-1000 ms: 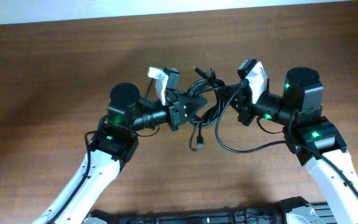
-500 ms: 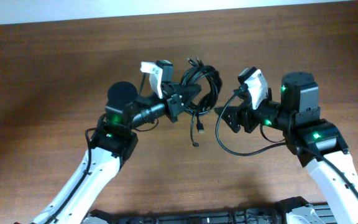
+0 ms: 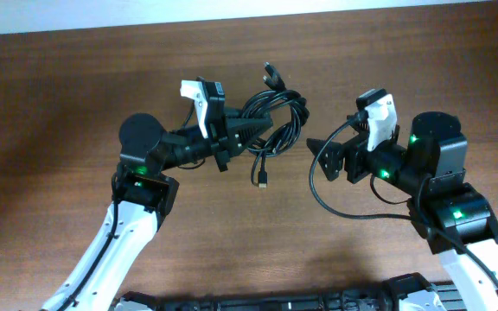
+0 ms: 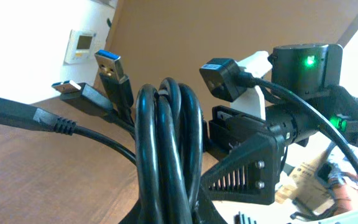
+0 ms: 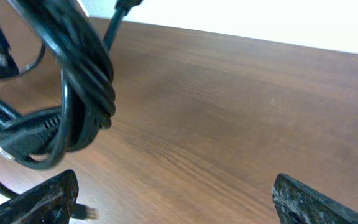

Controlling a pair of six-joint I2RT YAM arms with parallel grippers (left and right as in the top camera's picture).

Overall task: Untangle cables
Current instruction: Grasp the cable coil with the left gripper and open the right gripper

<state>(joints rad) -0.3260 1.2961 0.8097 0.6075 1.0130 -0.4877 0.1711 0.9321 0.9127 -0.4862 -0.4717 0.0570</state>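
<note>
We noted left pincer (image 3: 251, 136) clamped shut on cables (image 3: 277, 121), bundle held above counter (image 3: 59, 86). Right pincer (image 3: 328, 160) gaped wide, empty. Bundle sat ahead-left of right pincer, near, not touching. Coil's long axis ran pincer to pincer. Right arm judged nearer free loops.

- The right gripper (image 3: 327, 159) no longer clamps the cables (image 3: 277, 119). Its jaws now stand wide open, and it is drawn back to the right, clear of the bundle.
- The left gripper (image 3: 262, 134), gripping the bundle, is now further left and nearer the far side of the table (image 3: 76, 86), carrying the cables with it.
- The dangling plug (image 3: 263, 182) now hangs further left.
</note>
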